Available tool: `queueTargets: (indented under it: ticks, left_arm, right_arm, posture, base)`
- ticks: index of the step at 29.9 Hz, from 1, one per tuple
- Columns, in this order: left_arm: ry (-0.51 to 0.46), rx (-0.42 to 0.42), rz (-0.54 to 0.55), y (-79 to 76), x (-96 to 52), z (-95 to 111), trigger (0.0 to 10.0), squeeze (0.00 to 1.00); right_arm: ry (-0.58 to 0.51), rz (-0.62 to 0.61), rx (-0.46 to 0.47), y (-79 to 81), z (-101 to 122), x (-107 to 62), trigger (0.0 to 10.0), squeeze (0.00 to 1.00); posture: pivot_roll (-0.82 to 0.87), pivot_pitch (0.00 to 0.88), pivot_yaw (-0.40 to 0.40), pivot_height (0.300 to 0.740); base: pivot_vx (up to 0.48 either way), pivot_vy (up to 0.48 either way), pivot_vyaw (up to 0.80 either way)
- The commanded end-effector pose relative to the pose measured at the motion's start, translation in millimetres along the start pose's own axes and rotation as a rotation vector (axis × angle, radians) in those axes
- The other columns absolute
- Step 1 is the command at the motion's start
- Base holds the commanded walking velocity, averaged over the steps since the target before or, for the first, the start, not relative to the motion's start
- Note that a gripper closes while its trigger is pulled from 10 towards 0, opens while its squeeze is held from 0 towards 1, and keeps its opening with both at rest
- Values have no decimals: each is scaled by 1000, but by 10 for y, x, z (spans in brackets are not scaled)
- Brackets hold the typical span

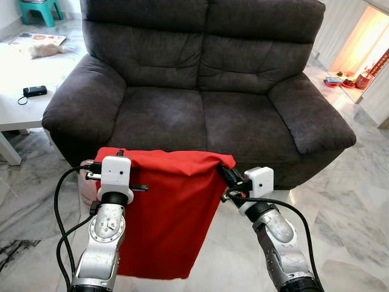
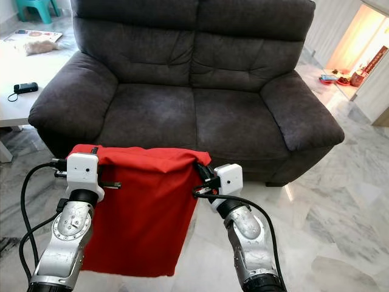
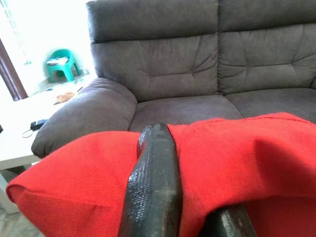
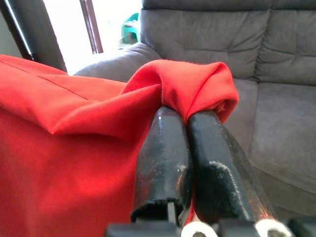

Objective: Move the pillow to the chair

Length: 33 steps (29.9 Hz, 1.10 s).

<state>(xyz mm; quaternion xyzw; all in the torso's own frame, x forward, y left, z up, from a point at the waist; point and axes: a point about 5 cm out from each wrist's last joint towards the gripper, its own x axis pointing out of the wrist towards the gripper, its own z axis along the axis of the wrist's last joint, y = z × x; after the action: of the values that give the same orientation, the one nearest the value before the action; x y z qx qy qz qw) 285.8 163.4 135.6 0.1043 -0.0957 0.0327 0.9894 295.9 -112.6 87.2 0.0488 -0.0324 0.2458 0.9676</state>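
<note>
I hold a red pillow (image 1: 164, 213) by its top edge, and it hangs limp in front of me, above the floor. My left gripper (image 1: 119, 153) is shut on its top left corner; the left wrist view shows a black finger (image 3: 153, 168) lying over the red cloth (image 3: 237, 148). My right gripper (image 1: 226, 174) is shut on the top right corner, with red cloth (image 4: 192, 89) bunched between its fingertips (image 4: 168, 143). Straight ahead stands a dark grey two-seat sofa (image 1: 206, 115), its seat bare. The pillow's top edge is level with the front of the seat, short of it.
A low white table (image 1: 18, 79) stands to the left with a black device (image 1: 34, 91) on it. A teal stool (image 1: 39, 9) is far left. Small items (image 1: 340, 79) lie by a lit doorway at the right. Marble floor (image 1: 352, 207) surrounds the sofa.
</note>
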Motion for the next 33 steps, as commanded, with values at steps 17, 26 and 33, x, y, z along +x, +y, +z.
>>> queueTargets:
  ticks: [17, 26, 33]
  left_arm:
    - [-127, 13, 7, 35, 108, 222, 10000, 0]
    - [-120, 36, 31, 153, 94, 200, 10000, 0]
    - [-124, 34, 35, 150, 116, 214, 10000, 0]
  right_arm:
    - [-90, -34, -38, -93, 260, 121, 10000, 0]
    - [-95, -60, -44, -129, 317, 192, 10000, 0]
    - [-99, -83, -37, -164, 348, 228, 10000, 0]
  posture:
    - [155, 0, -150, 740]
    - [153, 0, -165, 740]
    - [147, 5, -170, 740]
  base:
    - [0, -239, 0]
    - [0, -270, 0]
    - [0, -269, 0]
